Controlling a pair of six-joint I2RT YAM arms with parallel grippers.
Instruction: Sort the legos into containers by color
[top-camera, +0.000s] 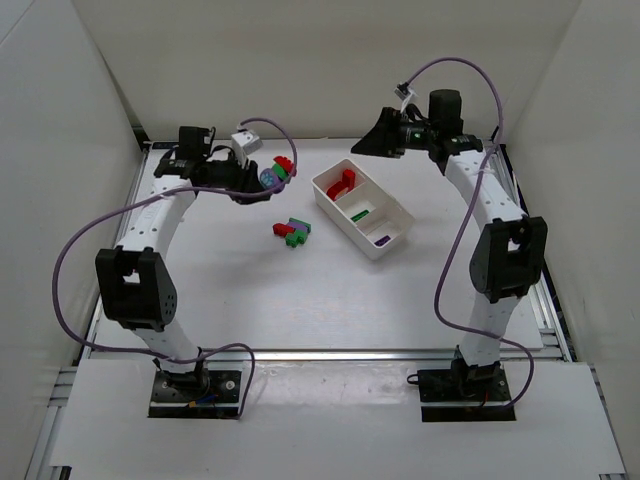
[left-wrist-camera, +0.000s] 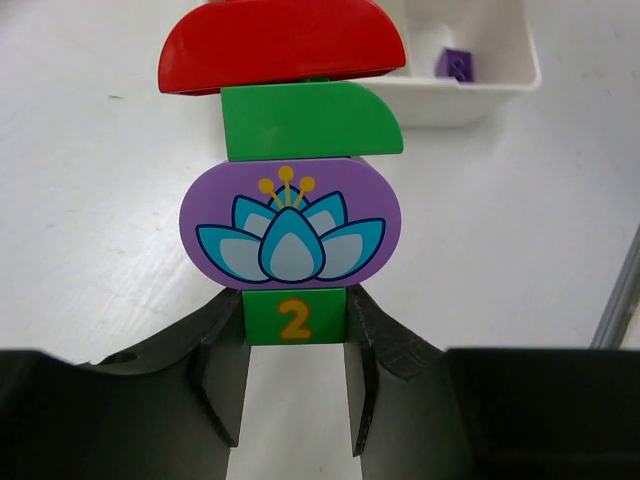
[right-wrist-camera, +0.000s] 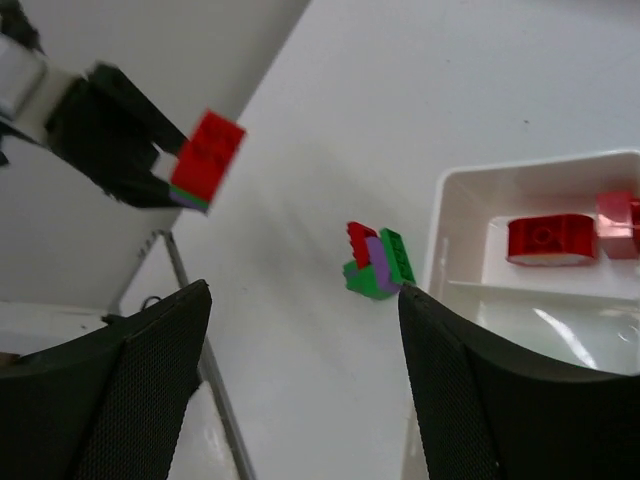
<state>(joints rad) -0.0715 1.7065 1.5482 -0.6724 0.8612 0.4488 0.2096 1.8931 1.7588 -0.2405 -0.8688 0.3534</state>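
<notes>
White table (top-camera: 300, 300), white walls (top-camera: 300, 60); tray (top-camera: 343, 222) mid-right; left fingers (left-wrist-camera: 220, 380) pinch lego stack (left-wrist-camera: 290, 225).

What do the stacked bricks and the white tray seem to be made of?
The bricks in the left claw: probably moulded plastic, smooth, slightly glossy, by the even colours and crisp rounded edges. The tray: probably thin plastic, smooth white, by its thin walls.

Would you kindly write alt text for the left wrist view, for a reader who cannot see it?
The left end effector grips the green brick marked 2 at the base of a stack: purple lotus piece, green piece, red piece. Beyond, a white tray holds a small purple brick.
</notes>
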